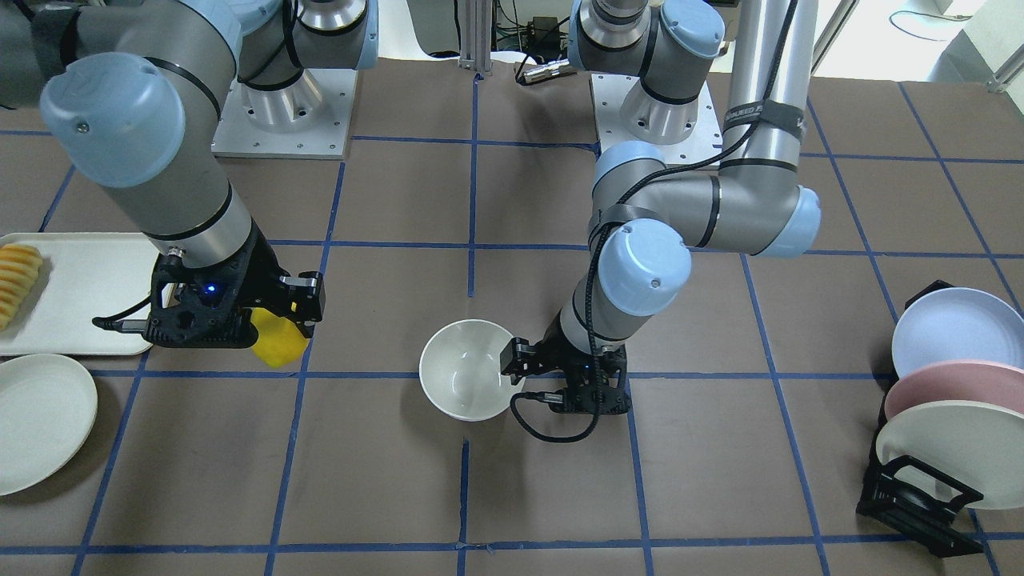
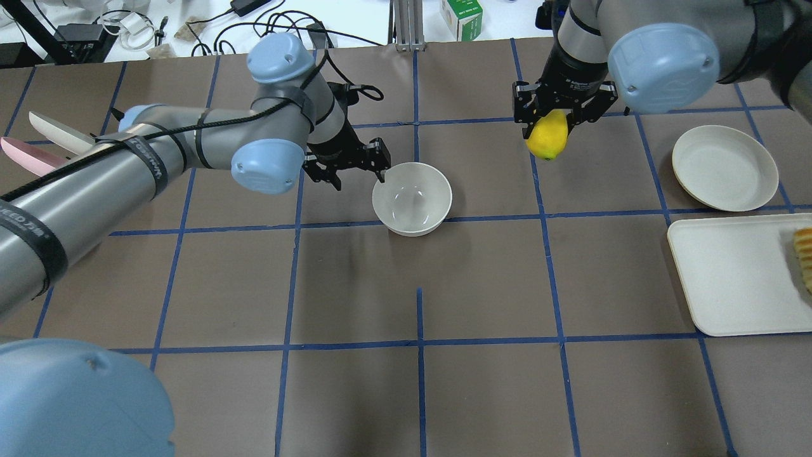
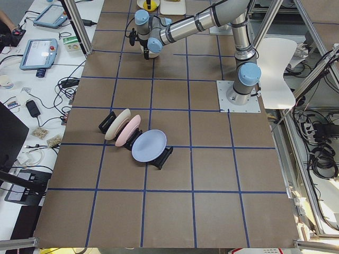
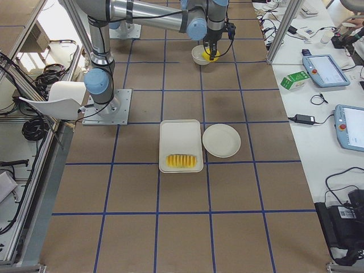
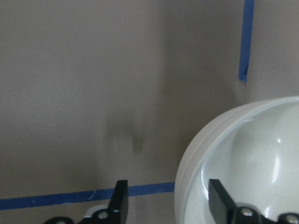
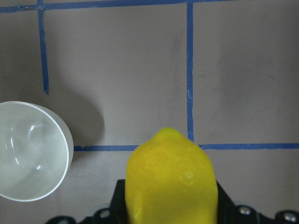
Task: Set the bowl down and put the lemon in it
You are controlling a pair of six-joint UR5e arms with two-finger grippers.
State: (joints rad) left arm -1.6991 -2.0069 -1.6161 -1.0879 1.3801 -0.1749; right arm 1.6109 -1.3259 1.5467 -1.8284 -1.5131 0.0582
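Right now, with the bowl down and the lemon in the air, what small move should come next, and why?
Probably the left gripper lifts off the bowl: its fingers stand apart, astride the rim, and the bowl sits on the table. That clears the way for the lemon, held in the right gripper off to the side.

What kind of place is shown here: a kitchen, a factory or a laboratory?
Most likely a robotics laboratory. The left arm and right arm are bolted to a table marked with a blue tape grid; control tablets and loose cables lie on side benches.
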